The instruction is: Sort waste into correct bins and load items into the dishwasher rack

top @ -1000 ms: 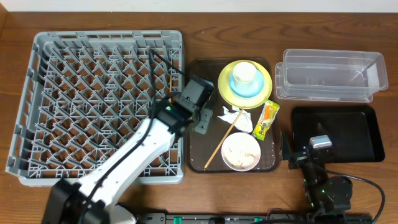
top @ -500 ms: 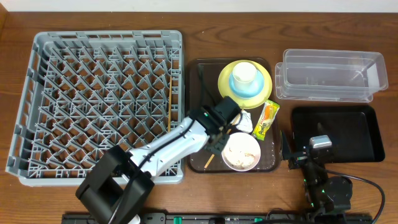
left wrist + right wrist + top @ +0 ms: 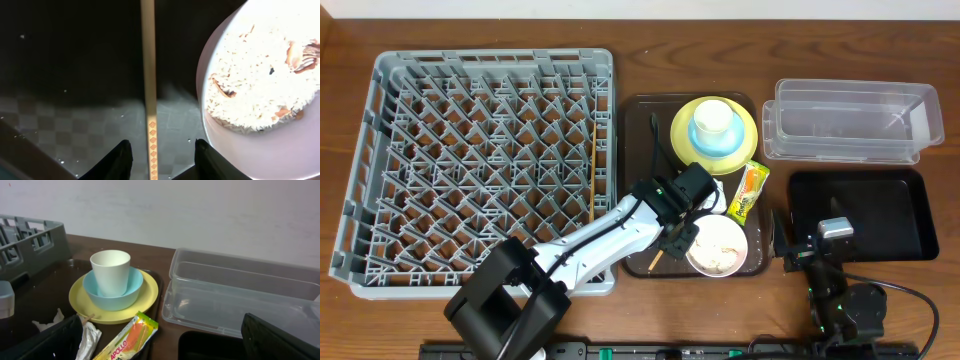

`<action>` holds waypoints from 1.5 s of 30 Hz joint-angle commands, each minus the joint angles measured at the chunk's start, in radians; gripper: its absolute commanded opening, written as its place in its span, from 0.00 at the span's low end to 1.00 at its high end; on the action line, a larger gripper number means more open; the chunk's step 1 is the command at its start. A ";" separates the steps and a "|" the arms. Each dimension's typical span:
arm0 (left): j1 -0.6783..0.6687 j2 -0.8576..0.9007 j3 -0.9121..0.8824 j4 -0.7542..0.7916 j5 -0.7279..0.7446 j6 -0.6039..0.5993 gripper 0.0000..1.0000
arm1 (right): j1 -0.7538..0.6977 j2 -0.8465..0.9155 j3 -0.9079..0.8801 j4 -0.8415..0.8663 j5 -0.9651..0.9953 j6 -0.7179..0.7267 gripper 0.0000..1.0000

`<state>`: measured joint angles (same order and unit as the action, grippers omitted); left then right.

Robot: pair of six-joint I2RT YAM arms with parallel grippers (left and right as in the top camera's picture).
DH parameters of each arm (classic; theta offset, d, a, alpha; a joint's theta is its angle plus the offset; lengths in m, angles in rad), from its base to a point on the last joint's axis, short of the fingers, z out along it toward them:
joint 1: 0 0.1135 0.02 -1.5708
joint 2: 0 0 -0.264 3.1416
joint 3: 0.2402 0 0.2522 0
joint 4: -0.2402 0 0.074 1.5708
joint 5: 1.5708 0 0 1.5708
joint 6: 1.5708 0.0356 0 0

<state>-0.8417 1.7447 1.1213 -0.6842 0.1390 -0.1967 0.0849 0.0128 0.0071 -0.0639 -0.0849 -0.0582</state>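
Left gripper [image 3: 161,152] has swung off the dishwasher rack [image 3: 380,150] edge onto the brown tray [image 3: 638,120] since 1.0 s ago. Its jaws are spread, straddling 1 chopstick [image 3: 148,75] without gripping it. White bowl [image 3: 718,245] of rice scraps [image 3: 255,75] sits just beside. 2nd chopstick [image 3: 592,160] lies along the rack's right edge. Right gripper [image 3: 782,242] sits beside the black tray [image 3: 880,215], fingers wide, empty. Wrapper [image 3: 752,190] lies on the brown tray.

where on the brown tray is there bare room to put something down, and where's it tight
Bare: the upper left of the brown tray, between the rack wall and the yellow plate. Crowded: its right and lower part, with the plate, wrapper, white bowl, and the left gripper astride the chopstick. Off it, the black tray and clear tub hold nothing.
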 commanded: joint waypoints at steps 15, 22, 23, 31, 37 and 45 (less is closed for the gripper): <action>-0.002 0.004 -0.005 0.054 -0.054 0.016 0.45 | -0.012 -0.002 -0.002 -0.004 0.006 0.012 0.99; -0.002 0.069 -0.005 0.084 -0.054 0.016 0.40 | -0.012 -0.002 -0.002 -0.004 0.006 0.012 0.99; -0.002 0.082 -0.005 0.094 -0.054 0.016 0.39 | -0.012 -0.002 -0.002 -0.004 0.006 0.012 0.99; -0.001 0.140 -0.005 0.139 -0.089 0.016 0.24 | -0.012 -0.002 -0.002 -0.004 0.006 0.012 0.99; -0.001 0.135 -0.003 0.147 -0.088 0.015 0.06 | -0.012 -0.002 -0.002 -0.004 0.006 0.012 0.99; 0.006 0.008 0.015 0.131 -0.089 0.011 0.06 | -0.012 -0.002 -0.002 -0.004 0.006 0.012 0.99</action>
<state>-0.8413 1.8454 1.1213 -0.5484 0.0677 -0.1829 0.0849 0.0128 0.0071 -0.0639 -0.0849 -0.0582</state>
